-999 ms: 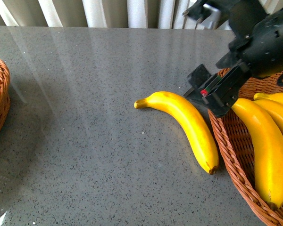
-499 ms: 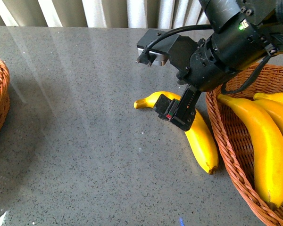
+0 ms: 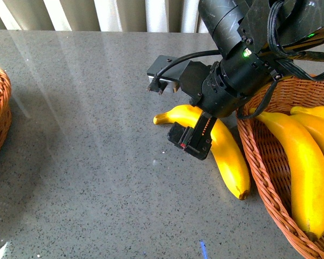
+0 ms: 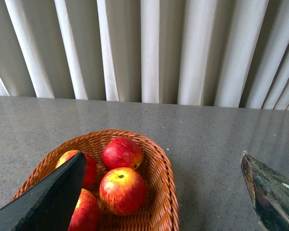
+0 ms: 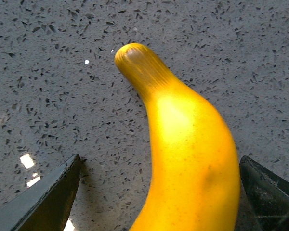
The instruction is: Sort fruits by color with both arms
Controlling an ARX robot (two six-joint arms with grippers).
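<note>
The right gripper point(image 3: 197, 141) has moved lower over the loose banana point(image 3: 227, 154), jaws spread around it. The banana's stem points left, its length running toward the banana basket point(image 3: 259, 172).

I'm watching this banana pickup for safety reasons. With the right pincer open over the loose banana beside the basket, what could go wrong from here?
1. The right pincer straddles the banana around its thick body; closing there could let the smooth curved fruit pivot or slip out.
2. The banana lies right beside the wicker basket, so the arm or the swinging fruit might catch the rim.
3. The basket already holds bananas, so a dropped one may roll off them.
</note>
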